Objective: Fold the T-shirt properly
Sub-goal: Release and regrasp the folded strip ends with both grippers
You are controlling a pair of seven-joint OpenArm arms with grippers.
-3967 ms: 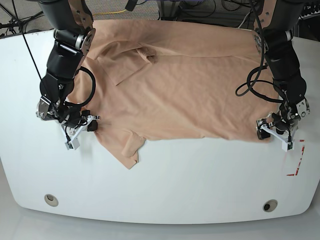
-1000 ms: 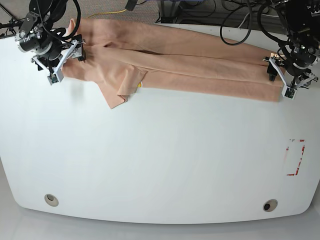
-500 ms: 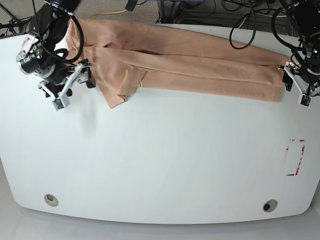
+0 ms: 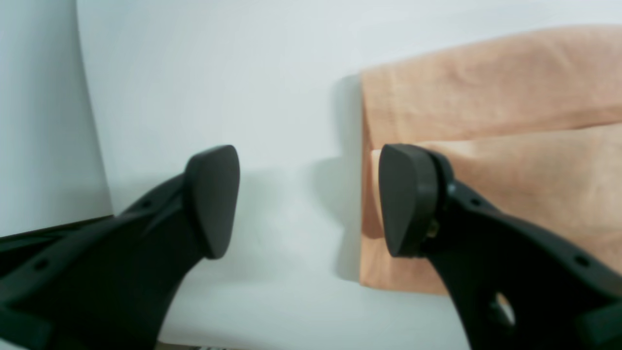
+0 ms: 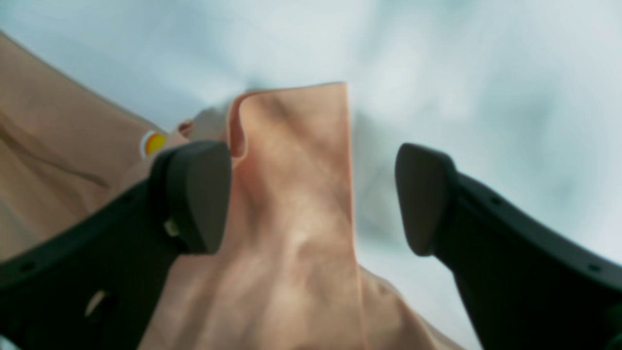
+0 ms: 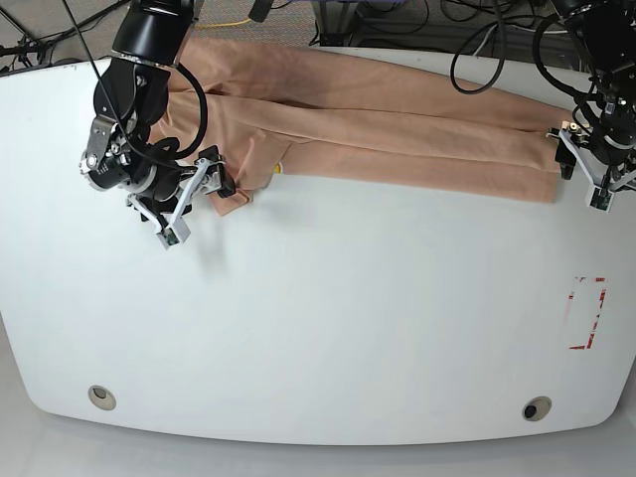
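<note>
The peach T-shirt (image 6: pixel 397 139) lies folded into a long band along the far side of the white table (image 6: pixel 318 328). One sleeve flap (image 6: pixel 237 199) sticks out toward the front at the band's left end. My right gripper (image 6: pixel 199 196) is open around that flap; in the right wrist view the flap (image 5: pixel 296 204) lies between the fingers (image 5: pixel 194 194) and a bit of yellow print (image 5: pixel 154 143) shows. My left gripper (image 6: pixel 583 171) is open at the band's right end. In the left wrist view one fingertip (image 4: pixel 403 199) is over the shirt's edge (image 4: pixel 486 97), and the gripper (image 4: pixel 308 199) holds nothing.
A red marking (image 6: pixel 586 313) is on the table's right side. Two round holes (image 6: pixel 101 397) (image 6: pixel 537 408) sit near the front edge. Cables (image 6: pixel 477 40) hang behind the far edge.
The shirt went from spread flat to a band at the far edge. Both grippers have let go. My right gripper has moved right and toward the far edge, over the sleeve flap.
</note>
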